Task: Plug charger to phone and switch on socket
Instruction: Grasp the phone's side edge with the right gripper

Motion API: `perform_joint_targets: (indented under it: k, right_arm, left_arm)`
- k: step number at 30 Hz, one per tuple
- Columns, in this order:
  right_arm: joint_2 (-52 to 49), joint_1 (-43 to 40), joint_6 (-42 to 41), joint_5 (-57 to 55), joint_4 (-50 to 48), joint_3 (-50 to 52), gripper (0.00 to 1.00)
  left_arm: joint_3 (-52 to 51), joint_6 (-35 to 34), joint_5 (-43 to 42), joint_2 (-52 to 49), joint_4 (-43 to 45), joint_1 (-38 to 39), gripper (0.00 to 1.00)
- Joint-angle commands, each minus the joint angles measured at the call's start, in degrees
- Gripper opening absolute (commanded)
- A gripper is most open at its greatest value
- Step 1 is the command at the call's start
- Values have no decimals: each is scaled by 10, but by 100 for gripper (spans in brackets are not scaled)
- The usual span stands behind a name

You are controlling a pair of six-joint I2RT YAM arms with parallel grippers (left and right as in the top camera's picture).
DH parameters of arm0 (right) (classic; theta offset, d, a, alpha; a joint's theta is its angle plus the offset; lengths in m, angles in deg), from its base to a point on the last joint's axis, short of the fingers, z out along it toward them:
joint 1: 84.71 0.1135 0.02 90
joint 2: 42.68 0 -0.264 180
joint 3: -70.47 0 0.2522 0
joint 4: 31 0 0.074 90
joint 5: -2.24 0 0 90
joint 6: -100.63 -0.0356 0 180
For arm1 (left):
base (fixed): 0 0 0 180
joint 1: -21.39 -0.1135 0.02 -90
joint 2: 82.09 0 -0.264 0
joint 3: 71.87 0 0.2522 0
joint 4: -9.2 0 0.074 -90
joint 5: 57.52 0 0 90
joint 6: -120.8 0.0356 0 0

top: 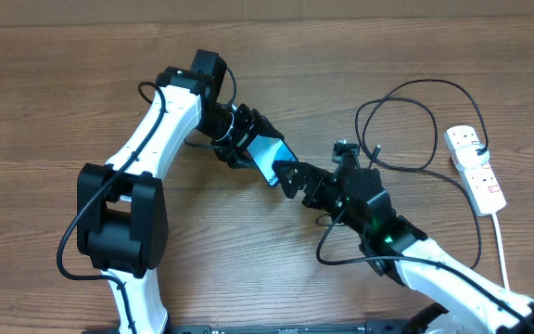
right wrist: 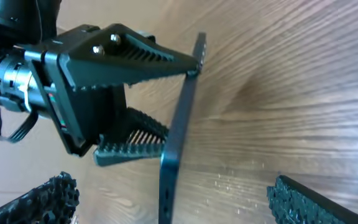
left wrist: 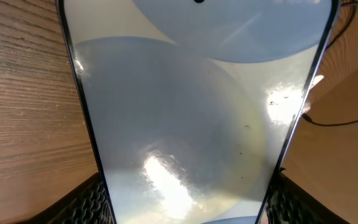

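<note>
The phone, with a light blue screen and black edge, is held off the table by my left gripper, which is shut on its two long edges. In the left wrist view the screen fills the middle of the frame. In the right wrist view the phone shows edge-on with its port end toward the camera. My right gripper is open, with one finger on each side of that end, touching nothing. The black charger cable lies looped at the right; its plug tip shows beside my right gripper's wrist. The white socket strip lies at the far right.
The strip's white cord runs toward the front edge. The left arm reaches in from the left, and its gripper body sits close ahead of my right gripper. Bare wooden table lies all round.
</note>
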Motion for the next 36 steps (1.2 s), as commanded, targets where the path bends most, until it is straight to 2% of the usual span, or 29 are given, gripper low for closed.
perform_joint_targets:
  k: [1, 12, 17, 23, 27, 36]
  right_arm:
    - [-26, 14, 8, -31, -22, -12, 100]
    - [-82, 62, 8, -130, -91, -12, 79]
    - [-90, 62, 7, -139, -112, -12, 64]
    - [-100, 62, 5, -139, -118, -13, 62]
    - [-107, 62, 6, -139, -115, -13, 54]
    - [-107, 62, 5, -139, -120, -13, 44]
  left_arm:
    - [16, -3, -4, -2, 0, -2, 60]
    - [16, -3, -3, -2, 0, 4, 60]
    - [16, -3, -1, -2, 0, 15, 60]
    - [16, -3, -2, -2, 0, 26, 60]
    - [16, -3, -1, -2, 0, 33, 60]
    - [16, -3, 3, -2, 0, 44, 59]
